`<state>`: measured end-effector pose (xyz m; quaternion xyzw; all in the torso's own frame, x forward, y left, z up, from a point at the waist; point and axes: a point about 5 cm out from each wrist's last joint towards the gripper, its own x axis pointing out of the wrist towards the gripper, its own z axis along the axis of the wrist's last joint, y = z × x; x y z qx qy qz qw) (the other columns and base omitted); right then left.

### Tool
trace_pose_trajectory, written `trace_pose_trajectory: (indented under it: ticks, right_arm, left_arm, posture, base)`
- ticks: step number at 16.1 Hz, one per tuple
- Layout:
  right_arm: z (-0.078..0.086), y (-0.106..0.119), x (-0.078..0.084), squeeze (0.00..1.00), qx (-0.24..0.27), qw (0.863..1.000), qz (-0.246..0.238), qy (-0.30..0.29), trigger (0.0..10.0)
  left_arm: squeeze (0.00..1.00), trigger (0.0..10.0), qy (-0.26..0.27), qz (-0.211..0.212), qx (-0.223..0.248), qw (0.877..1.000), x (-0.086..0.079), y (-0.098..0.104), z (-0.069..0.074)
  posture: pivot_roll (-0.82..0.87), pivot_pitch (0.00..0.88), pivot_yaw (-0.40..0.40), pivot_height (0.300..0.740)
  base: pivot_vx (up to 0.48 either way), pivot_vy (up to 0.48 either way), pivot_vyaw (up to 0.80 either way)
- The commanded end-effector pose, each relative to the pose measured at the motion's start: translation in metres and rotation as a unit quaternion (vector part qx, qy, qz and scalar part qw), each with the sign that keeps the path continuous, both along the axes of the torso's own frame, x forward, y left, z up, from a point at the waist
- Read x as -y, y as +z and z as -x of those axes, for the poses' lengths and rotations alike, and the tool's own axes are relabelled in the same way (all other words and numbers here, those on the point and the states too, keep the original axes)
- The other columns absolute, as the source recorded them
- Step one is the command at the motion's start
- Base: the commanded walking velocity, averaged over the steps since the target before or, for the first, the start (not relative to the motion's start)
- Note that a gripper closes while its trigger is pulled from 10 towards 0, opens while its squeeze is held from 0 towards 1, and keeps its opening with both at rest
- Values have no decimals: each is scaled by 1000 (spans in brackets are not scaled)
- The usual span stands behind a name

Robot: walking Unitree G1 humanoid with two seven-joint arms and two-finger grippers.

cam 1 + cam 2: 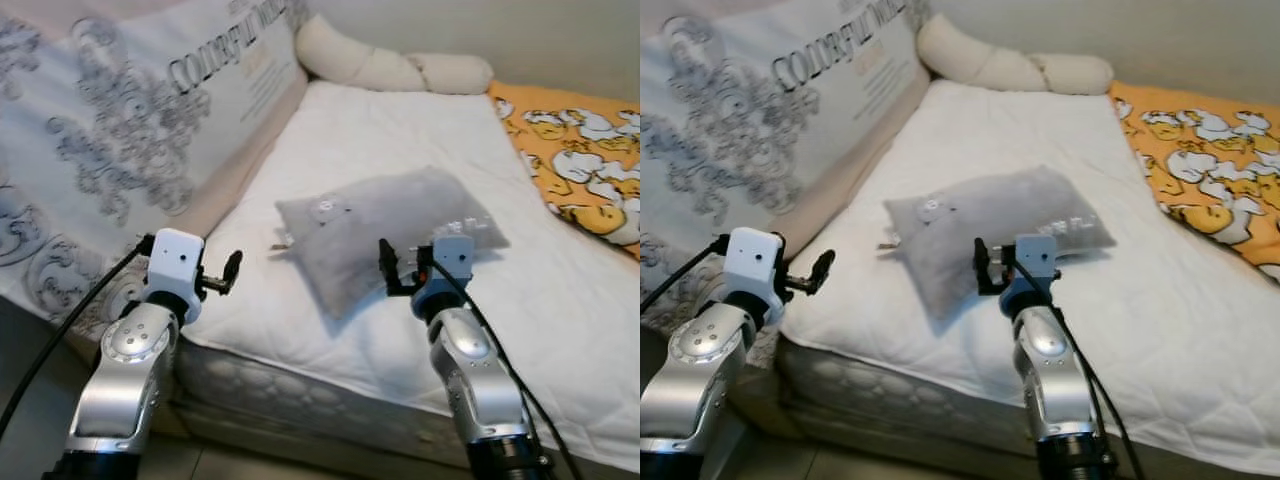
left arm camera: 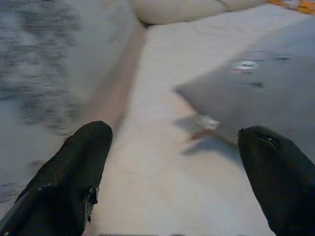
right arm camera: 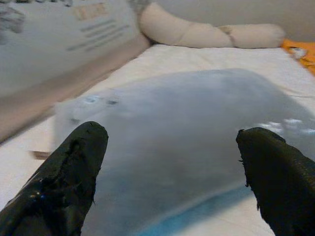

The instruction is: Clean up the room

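Observation:
A grey pillow (image 1: 390,225) lies askew on the white mattress (image 1: 420,120), with a small tag at its near-left corner. My right gripper (image 1: 400,268) hovers open just in front of the pillow's near edge; in the right wrist view the pillow (image 3: 187,137) spans the space beyond its spread black fingers (image 3: 74,167). My left gripper (image 1: 225,273) is open too, raised over the mattress's near-left corner, left of the pillow and apart from it. In the left wrist view, the pillow's corner (image 2: 256,88) lies ahead between the fingers (image 2: 78,167).
A large printed cushion (image 1: 130,130) leans along the bed's left side. A long cream bolster (image 1: 390,65) lies at the far end. An orange blanket with a duck print (image 1: 580,150) covers the right side. The mattress's front edge (image 1: 300,390) is just below my arms.

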<state>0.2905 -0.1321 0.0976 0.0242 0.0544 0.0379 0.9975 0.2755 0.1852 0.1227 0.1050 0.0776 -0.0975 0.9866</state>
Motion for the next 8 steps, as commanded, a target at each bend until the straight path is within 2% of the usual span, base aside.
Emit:
trace_pose_trajectory:
  ticks: [1, 8]
  right_arm:
    - [-1, 1, 4, 0, 1, 1000, 0, -11, 10000]
    - [-1, 0, 5, 0, 1, 1000, 3, -13, 10000]
  left_arm:
    - [0, 10000, -2, -4, 4, 1000, 0, 3, -1]
    - [0, 10000, -4, -4, 3, 1000, 1, 2, -1]
  posture:
    - [157, 0, -10, 740]
    - [155, 0, -9, 740]
  base:
    - [277, 0, 0]
    - [277, 0, 0]
